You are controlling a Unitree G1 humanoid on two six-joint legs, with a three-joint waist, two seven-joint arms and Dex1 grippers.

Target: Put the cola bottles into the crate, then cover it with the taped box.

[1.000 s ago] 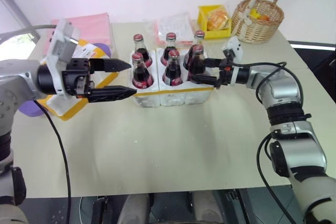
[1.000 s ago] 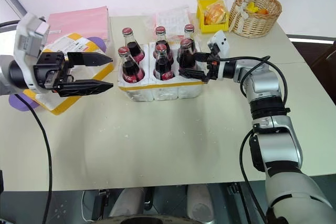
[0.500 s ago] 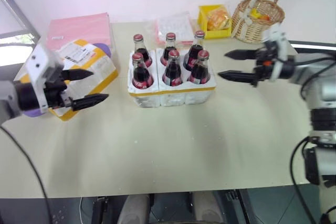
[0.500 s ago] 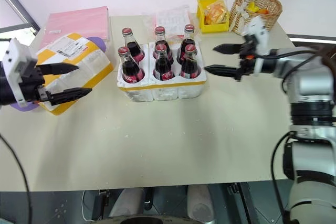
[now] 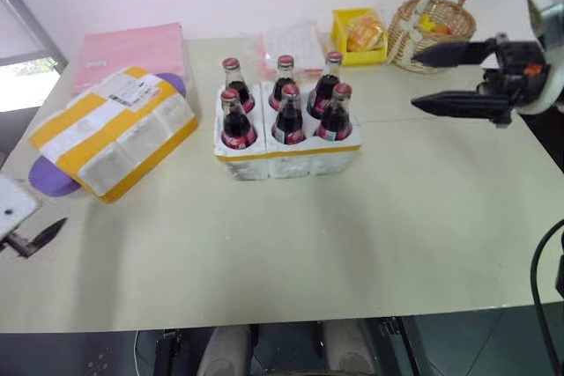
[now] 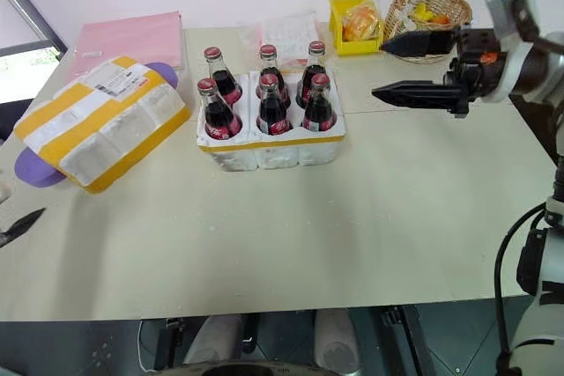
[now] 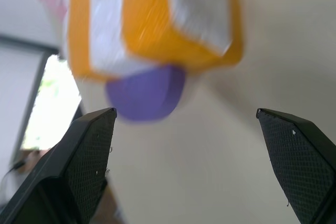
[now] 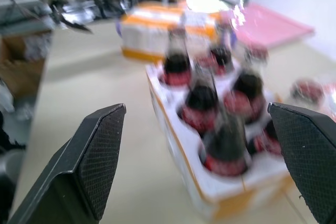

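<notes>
Since a moment ago both our hands have moved away from the middle of the worktop [image 5: 291, 244]. The left hand [image 5: 40, 237] was hanging over the taped box [image 5: 115, 134] and now it is low at the left edge, at about 8 o'clock from that box, with its fingers spread wide and nothing between them. The right hand [image 6: 419, 68] was closed around the front right bottle; now it has let go and pulled back and up to the right, fingers spread and empty.

For the task, we judge this means the first part is finished: all six cola bottles [image 5: 286, 103] stand upright in the wells of the crate [image 5: 286, 158], in two rows of three. The covering is not yet done.

Going from left to right: the taped box lies tilted on the worktop, partly on a purple disc [image 5: 48, 178], with a pink package [image 5: 132, 46] behind it. The crate is just beside the box, at its 3 o'clock. The right hand is well apart from the crate, at about 2 o'clock from it, near a wicker basket [image 5: 436, 33].
</notes>
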